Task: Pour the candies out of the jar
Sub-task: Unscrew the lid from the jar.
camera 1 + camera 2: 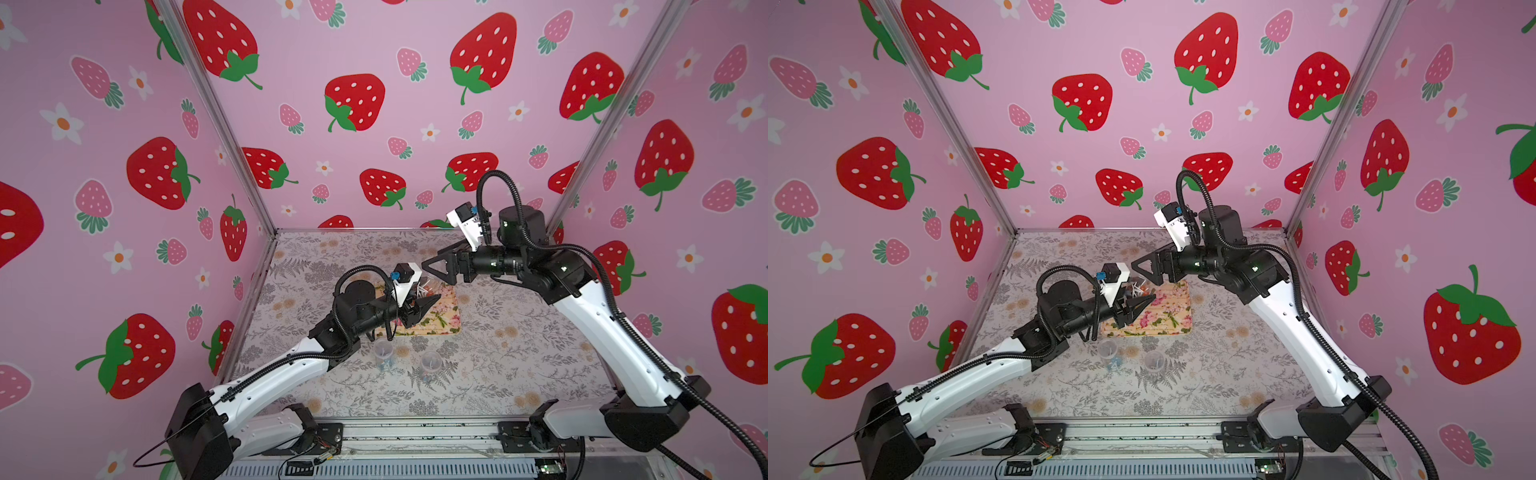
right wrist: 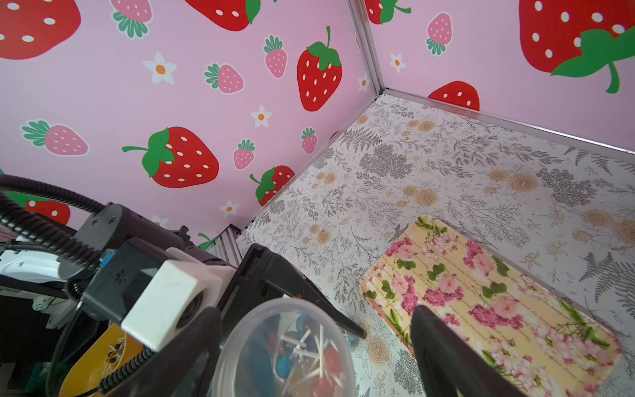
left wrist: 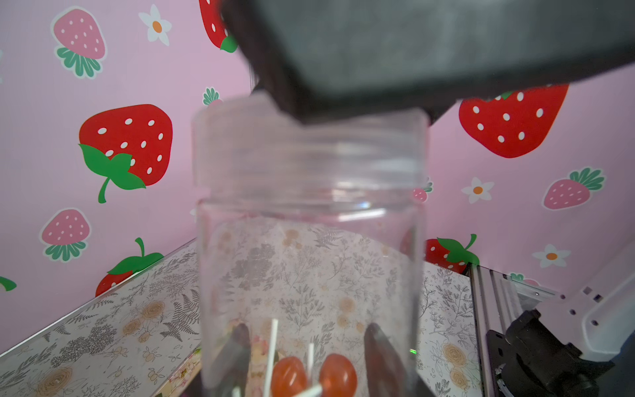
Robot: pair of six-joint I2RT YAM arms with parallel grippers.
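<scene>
My left gripper is shut on a clear jar and holds it above the near-left corner of the floral tray. Through the jar's wall I see the candies, orange heads on white sticks. A translucent lid sits on the jar, and blue and red candies show through it. My right gripper is open, its fingers on either side of the lid with a gap on the tray side. In both top views the two grippers meet at the jar.
Two small clear cups stand on the patterned table in front of the tray. Strawberry-print walls enclose the table on three sides. The left arm's wrist camera is close beside the jar.
</scene>
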